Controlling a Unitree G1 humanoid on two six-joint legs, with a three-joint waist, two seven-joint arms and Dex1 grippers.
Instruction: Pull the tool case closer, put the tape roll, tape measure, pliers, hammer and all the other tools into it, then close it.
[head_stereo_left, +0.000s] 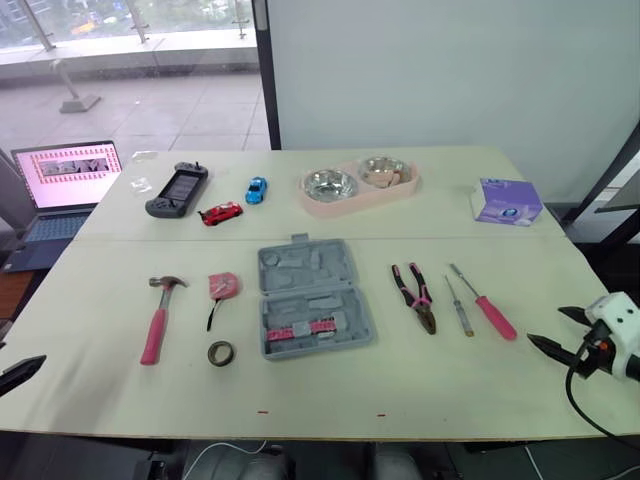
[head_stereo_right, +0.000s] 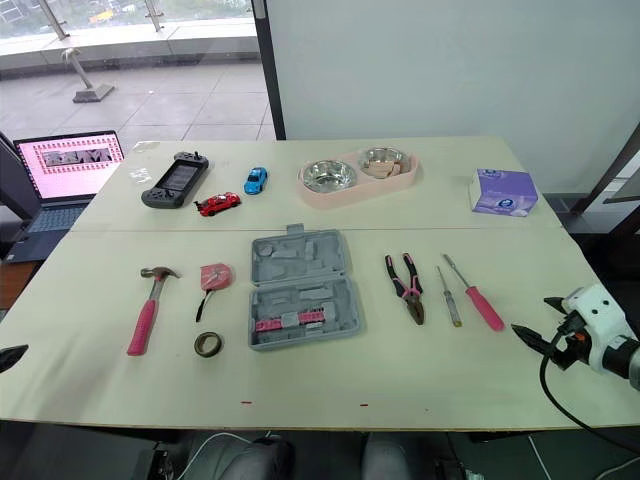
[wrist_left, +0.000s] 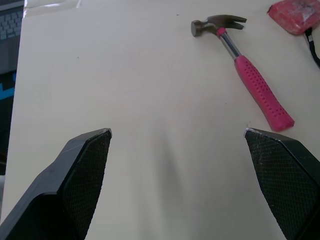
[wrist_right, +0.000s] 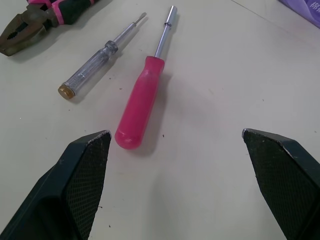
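Table (head_stereo_left: 330, 390) is bare before the tool case (head_stereo_left: 313, 300); tape roll (head_stereo_left: 221, 352), pliers (head_stereo_left: 415, 296) flank it.

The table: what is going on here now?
Nothing is being handled yet. The grey case lies open on the table, hammer, tape measure and tape roll on its left, pliers and two screwdrivers on its right. The left tool and right tool hang open and empty at the table's sides.

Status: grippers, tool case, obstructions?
Left gripper open, right gripper open, both empty. Grey plastic tool case open mid-table, not yet pulled in. Pink-handled hammer left, pink-handled pliers right, apart from case.
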